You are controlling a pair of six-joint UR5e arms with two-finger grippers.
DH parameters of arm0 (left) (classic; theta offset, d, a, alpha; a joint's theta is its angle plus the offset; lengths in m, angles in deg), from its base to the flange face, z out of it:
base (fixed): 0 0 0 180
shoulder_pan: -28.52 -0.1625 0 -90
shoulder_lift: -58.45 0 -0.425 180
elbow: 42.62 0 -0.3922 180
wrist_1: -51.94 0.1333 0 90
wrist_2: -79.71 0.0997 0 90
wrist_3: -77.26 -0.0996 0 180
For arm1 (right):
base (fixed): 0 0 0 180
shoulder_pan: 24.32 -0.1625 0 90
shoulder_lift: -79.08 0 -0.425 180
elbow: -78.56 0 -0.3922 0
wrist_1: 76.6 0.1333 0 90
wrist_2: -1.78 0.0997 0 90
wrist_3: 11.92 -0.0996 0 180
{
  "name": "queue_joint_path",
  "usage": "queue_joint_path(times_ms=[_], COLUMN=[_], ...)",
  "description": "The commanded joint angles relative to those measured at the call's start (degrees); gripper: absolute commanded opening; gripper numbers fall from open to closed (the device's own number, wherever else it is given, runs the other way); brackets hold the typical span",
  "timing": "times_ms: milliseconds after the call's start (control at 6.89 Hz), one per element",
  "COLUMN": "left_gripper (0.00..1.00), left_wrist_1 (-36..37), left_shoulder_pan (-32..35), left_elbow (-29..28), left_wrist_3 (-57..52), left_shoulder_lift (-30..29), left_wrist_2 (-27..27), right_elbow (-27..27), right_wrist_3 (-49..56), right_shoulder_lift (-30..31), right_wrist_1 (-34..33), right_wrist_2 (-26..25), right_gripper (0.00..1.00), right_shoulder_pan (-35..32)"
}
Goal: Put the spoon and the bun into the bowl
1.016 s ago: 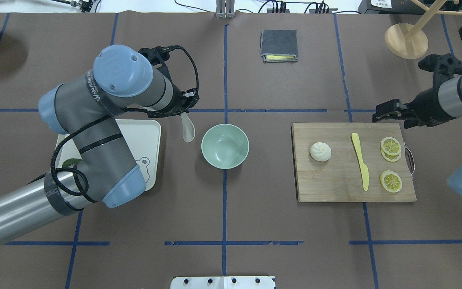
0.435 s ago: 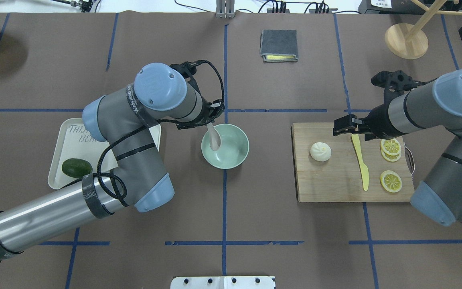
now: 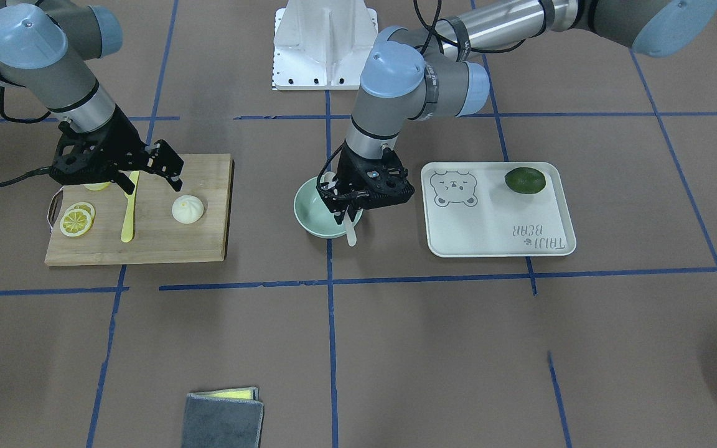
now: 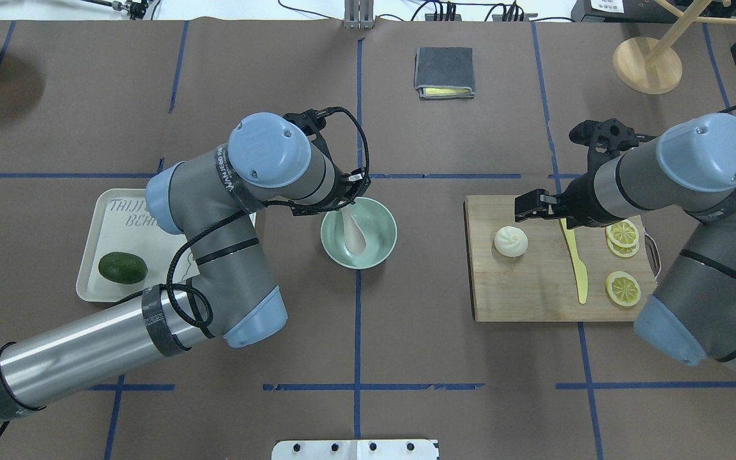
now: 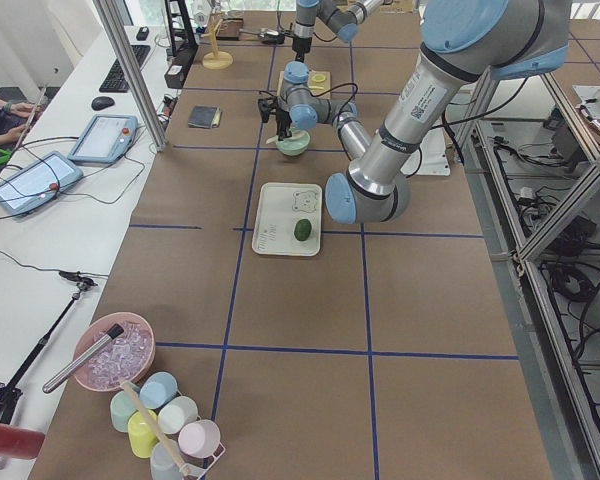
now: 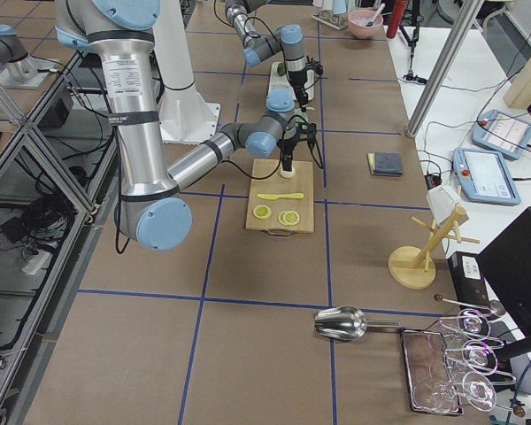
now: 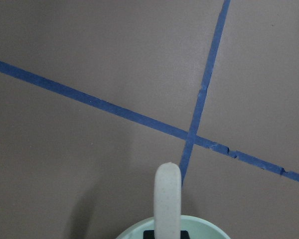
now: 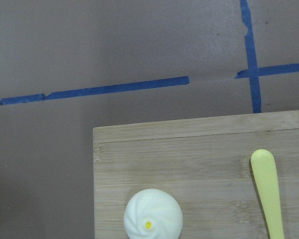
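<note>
While pinching spoon (image 4: 353, 235) above bowl (image 4: 388, 220) mid-frame, lower left gripper (image 3: 347, 210), release; next, drop wide-spread right gripper (image 3: 151, 176) onto bun (image 4: 510, 241), centre-right.

The overhead camera looks down from behind the robot; the front-facing one faces it, mirrored. Both share the bowl (image 4: 382, 241) and cutting board (image 4: 534, 287). Side cameras look along the table (image 5: 300, 330) from afar. Wrist cameras sit close, the right above the bun (image 8: 153, 217).
</note>
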Motion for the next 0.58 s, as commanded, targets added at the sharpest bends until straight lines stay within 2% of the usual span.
queue_joint_path(times_ms=[0, 290, 435], left_gripper=[1.00, 1.00, 1.00], left_wrist_1=[0.1, 1.6, 5.4], left_shoulder_pan=[0.3, 2.5, 3.8], left_elbow=[0.4, 3.2, 5.7], left_wrist_3=[-0.4, -0.5, -1.5], left_shoulder_lift=[-0.2, 0.2, 0.4], left_wrist_2=[-0.1, -0.6, -1.1], right_elbow=[-0.7, -5.0, -7.2], right_wrist_3=[0.0, 0.0, 0.0], right_shoulder_lift=[-1.4, -3.6, -4.9], right_wrist_1=[-2.0, -2.0, -2.0], right_wrist_2=[-3.1, -4.8, -5.5], right_gripper=[1.00, 1.00, 1.00], right_shoulder_pan=[2.7, 4.7, 5.2])
